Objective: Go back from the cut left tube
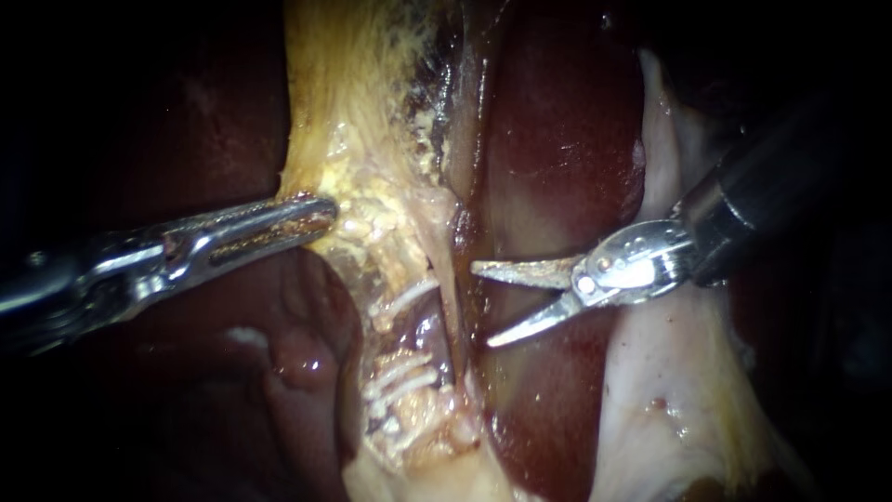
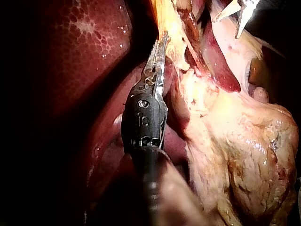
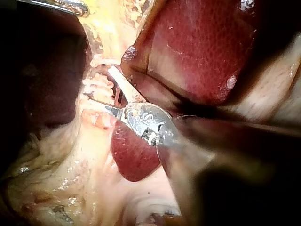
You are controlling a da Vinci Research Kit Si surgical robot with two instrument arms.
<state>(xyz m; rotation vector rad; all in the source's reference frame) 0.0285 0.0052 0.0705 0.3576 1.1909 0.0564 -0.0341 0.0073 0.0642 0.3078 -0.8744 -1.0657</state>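
My right instrument (image 1: 481,307) comes in from the right with two thin blades spread open and nothing between them. Its tips sit just right of the clipped tube (image 1: 429,325). White clips cross that tube: an upper one (image 1: 406,297) and a lower group (image 1: 401,379), with a dark gap between them. The right wrist view shows the same open blades (image 3: 99,84) beside the clips (image 3: 96,77). My left instrument (image 1: 327,216) reaches in from the left, its jaws shut on the yellow fatty tissue (image 1: 372,209) above the clips. The left wrist view shows the same hold (image 2: 162,40).
Dark red liver (image 1: 557,139) lies behind the blades, more liver (image 1: 279,363) under my left shaft. A pale sheet of tissue (image 1: 669,372) runs below my right instrument. In the left wrist view yellowish fatty tissue bulges beside my left shaft.
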